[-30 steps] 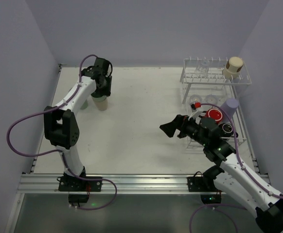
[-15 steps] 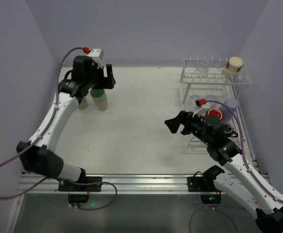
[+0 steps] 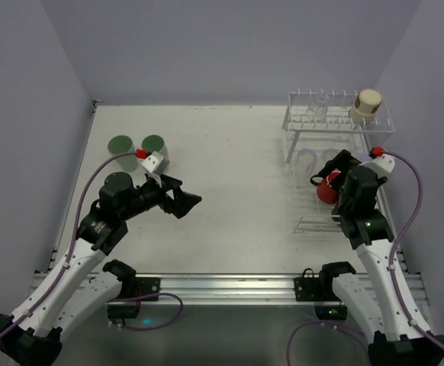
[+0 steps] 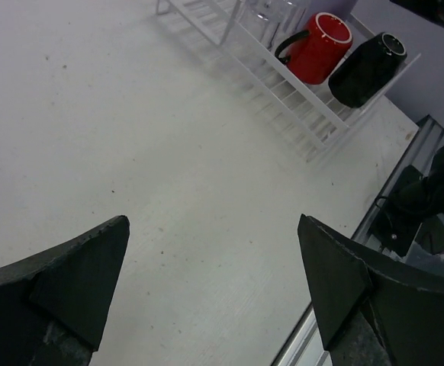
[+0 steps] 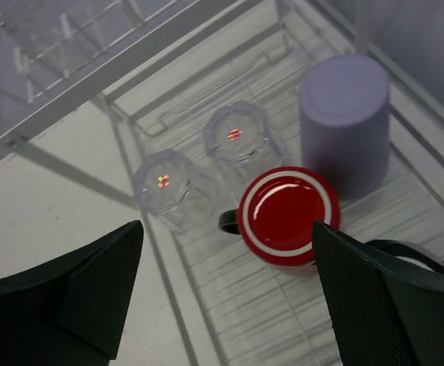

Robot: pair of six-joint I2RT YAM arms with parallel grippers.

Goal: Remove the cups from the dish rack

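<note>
Right wrist shows my right end effector released above the red mug; I should go down straight and pinch its sides.

Right arm now above red mug

The red mug lies open from above, crowded by two clear glasses and a lavender tumbler.

Left arm and right arm: white links, black joints. Purple cables trail each. Fingers are black wedges.
</note>
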